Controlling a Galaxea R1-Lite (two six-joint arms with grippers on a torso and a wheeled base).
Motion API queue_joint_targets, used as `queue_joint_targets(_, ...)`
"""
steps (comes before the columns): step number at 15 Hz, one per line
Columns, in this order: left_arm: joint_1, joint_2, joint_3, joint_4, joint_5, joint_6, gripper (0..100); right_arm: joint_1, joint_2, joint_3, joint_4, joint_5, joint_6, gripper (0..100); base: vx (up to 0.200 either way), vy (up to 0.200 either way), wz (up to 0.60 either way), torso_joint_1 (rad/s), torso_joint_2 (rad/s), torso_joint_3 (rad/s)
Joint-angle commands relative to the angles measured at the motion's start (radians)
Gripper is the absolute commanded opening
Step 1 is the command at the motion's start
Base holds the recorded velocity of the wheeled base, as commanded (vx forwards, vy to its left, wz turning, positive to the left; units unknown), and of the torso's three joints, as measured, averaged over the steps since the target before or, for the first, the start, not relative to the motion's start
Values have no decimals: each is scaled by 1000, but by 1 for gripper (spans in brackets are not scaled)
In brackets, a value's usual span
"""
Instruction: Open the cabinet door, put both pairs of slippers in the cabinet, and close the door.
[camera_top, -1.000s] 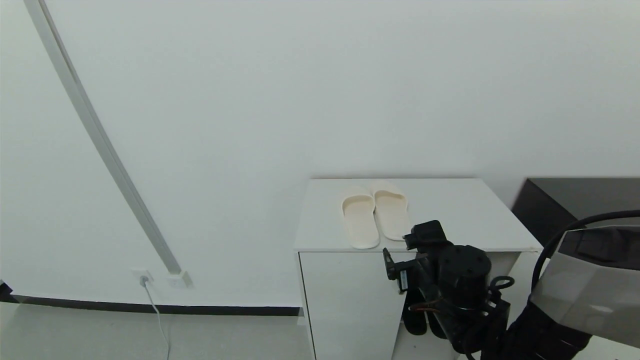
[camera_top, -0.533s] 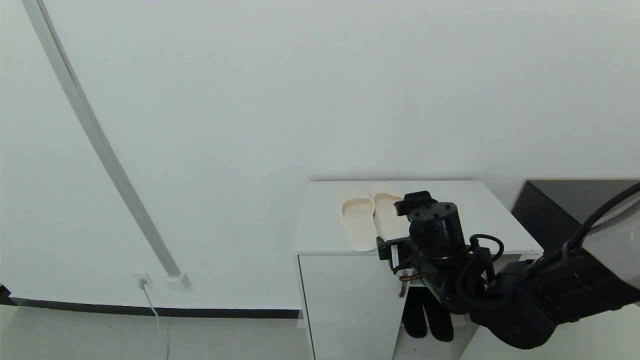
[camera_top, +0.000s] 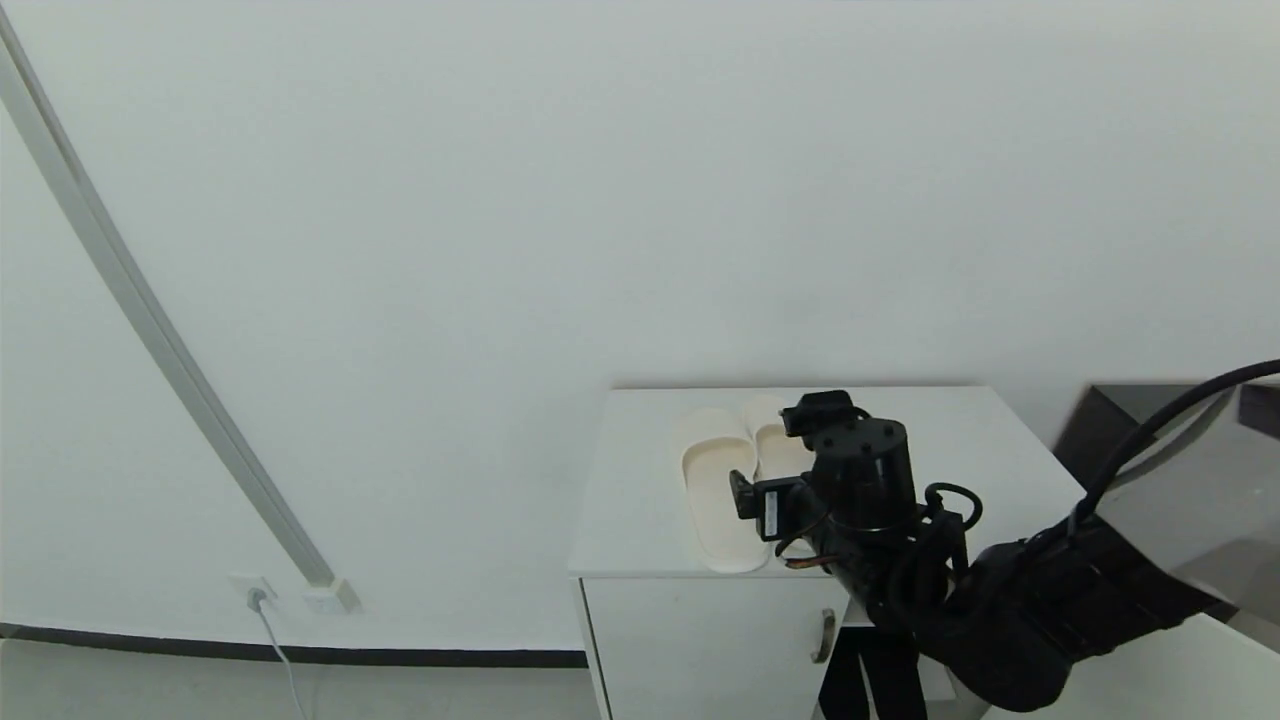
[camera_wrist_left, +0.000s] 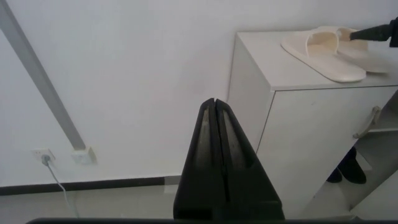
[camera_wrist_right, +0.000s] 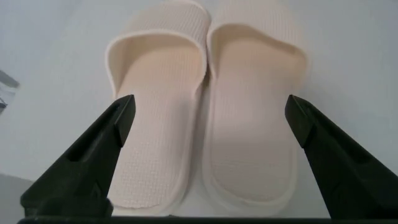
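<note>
Flanking the cream slippers (camera_wrist_right: 249, 106) stand fingers (camera_wrist_right: 93, 155) of the right gripper (camera_wrist_right: 209, 106).

White cabinet (camera_top: 630, 505), cream slippers (camera_top: 715, 495) side by side on its top

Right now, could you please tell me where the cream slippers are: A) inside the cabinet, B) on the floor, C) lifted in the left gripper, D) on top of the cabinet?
D: the cream slippers lie side by side on top of the white cabinet, with the open right gripper over them.
</note>
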Motion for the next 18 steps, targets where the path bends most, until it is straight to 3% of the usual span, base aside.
queue_joint_targets(1,-1,0,0,0,0,0,0,-14,114,-14,-64,7,-44,100,0,0,0,0,0,0)
queue_joint_targets(8,0,0,0,0,0,0,0,-98,294,-287,-54,26,-89,100,0,0,0,0,0,0)
queue_joint_targets(11,0,0,0,0,0,0,0,-115,308,-367,5,81,-89,100,0,0,0,0,0,0)
queue_joint_targets(17,-1,0,0,0,0,0,0,-120,341,-477,66,96,-89,100,0,0,0,0,0,0)
queue_joint_targets(18,-1,0,0,0,0,0,0,-120,351,-493,67,96,-89,0,0,0,0,0,0,0)
